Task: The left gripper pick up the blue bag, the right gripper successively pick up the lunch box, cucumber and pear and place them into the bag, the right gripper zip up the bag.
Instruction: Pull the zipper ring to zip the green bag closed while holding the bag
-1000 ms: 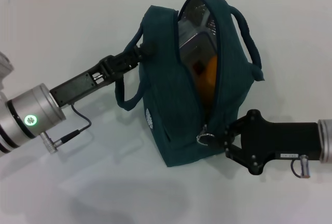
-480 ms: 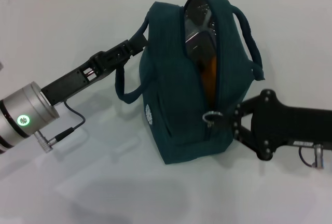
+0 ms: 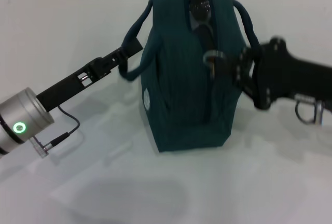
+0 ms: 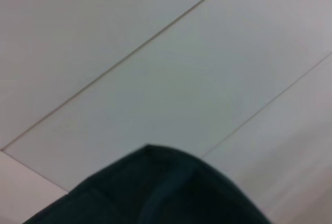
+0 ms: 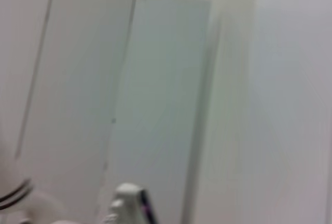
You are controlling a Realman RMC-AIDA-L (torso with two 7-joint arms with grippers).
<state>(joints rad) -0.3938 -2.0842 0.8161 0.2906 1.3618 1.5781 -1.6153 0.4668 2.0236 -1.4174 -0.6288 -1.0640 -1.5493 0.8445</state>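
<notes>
The blue bag (image 3: 181,94) stands upright mid-table, its round white logo facing my left side. My left gripper (image 3: 127,52), part open, is hooked through the bag's left handle and holds it up. From the right, my right gripper (image 3: 232,68) is shut on the ring zip pull (image 3: 211,57), about halfway along the bag's top. Nearer than the pull the zip is closed; beyond it a narrow gap (image 3: 200,7) stays open. The lunch box, cucumber and pear are hidden inside the bag. In the left wrist view only dark teal bag fabric (image 4: 161,193) shows against white panels.
The bag's right handle (image 3: 248,22) arches over the right gripper. White table (image 3: 104,182) surrounds the bag. A cable (image 3: 62,133) hangs from the left wrist. The right wrist view shows white panels, a dark strip at the top and white parts at the bottom.
The right gripper has drawn the zip pull away from me along the bag's top, closing the opening. The orange pear no longer shows. The bag stands more upright.
</notes>
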